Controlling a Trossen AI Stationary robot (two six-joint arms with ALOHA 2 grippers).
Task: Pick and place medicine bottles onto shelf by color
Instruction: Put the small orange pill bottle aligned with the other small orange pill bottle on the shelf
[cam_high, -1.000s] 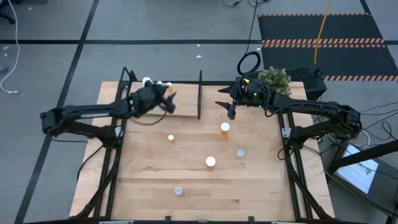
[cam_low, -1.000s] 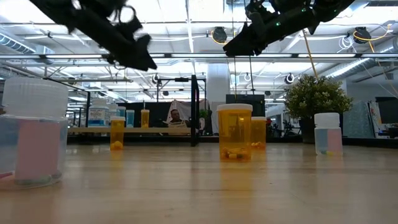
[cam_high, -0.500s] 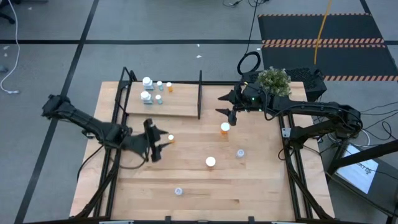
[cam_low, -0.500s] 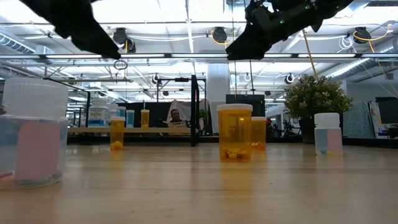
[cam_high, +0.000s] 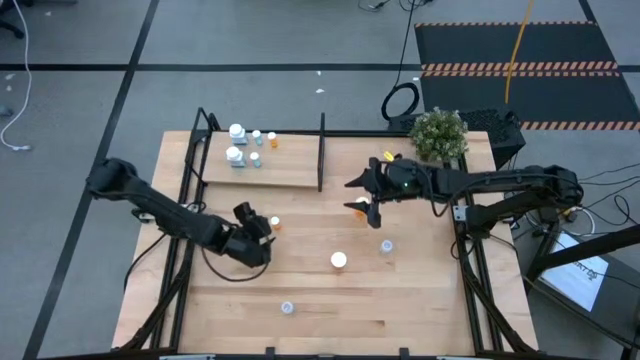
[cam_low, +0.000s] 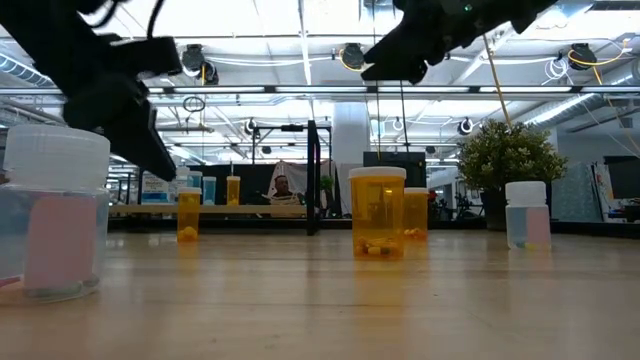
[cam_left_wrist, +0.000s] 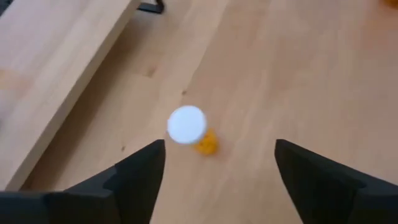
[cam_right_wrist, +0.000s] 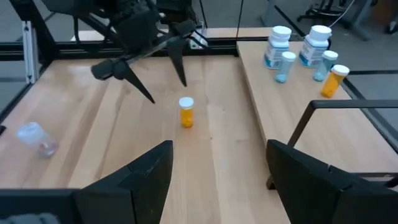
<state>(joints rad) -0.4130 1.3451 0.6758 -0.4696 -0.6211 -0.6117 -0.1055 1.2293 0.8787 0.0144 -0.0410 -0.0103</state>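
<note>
Five bottles already sit on the shelf at the table's far-left side: four white-capped pale ones and a small orange one toward its far edge, clustered together. Left gripper hangs over the table just off the shelf's front edge, fingers spread wide with nothing between them, right beside a small orange bottle that stands upright on the wood. Near the front edge there's a pale blue bottle. Mid-table, a bigger white-capped orange one. Right gripper hovers right of the black divider, fingers parted, empty. Another pale bottle stands near it.
</note>
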